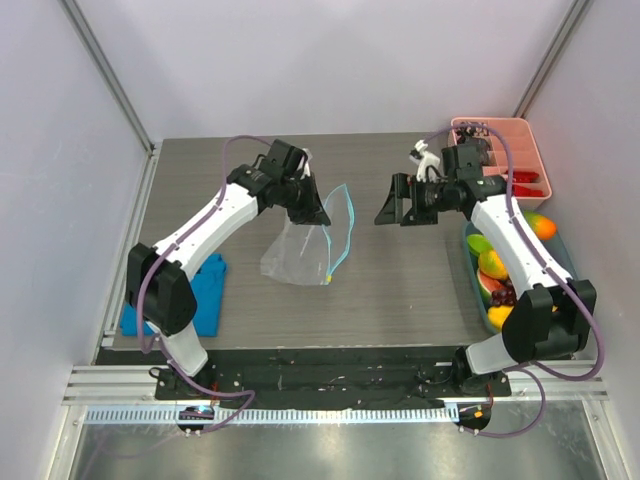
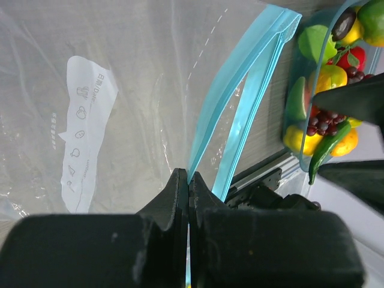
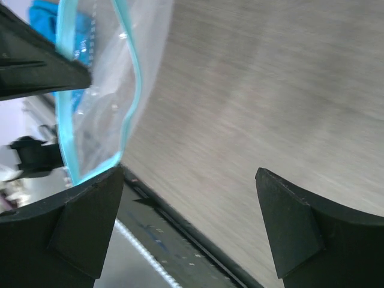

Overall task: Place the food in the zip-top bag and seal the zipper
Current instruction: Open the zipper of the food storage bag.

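Left end effector (image 2: pixel 188 180) is pinched tight on the teal zipper (image 2: pixel 240 90) of the zip-top bag (image 1: pixel 300 250), holding it above mid-bench (image 1: pixel 400 290). Right end effector (image 3: pixel 187 174) is spread wide and empty, facing the bag's mouth. The toy fruit (image 1: pixel 495 270) sits in the blue bin (image 1: pixel 468 262) on the right.

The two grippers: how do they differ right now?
The left gripper is pinched shut on the zip-top bag at its zipper; the right gripper stands wide open, holding nothing. The left one holds the bag's mouth up; the right one faces it without touching. Both are black and two-fingered.
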Action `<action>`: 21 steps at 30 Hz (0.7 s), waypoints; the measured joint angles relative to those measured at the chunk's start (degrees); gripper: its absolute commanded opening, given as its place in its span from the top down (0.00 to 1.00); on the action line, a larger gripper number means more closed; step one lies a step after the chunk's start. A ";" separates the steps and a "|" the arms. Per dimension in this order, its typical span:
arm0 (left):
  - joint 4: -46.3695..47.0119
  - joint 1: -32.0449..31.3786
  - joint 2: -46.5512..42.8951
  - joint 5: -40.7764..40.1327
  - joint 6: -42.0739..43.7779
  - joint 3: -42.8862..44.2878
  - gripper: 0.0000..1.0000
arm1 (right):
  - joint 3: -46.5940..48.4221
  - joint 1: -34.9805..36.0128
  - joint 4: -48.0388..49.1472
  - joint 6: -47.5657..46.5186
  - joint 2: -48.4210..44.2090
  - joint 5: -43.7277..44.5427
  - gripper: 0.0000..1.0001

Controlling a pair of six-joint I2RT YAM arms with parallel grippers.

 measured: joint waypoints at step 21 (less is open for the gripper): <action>1.90 1.01 -1.70 1.53 2.36 -1.95 0.89 | -7.39 11.41 20.85 17.09 8.33 -2.27 0.99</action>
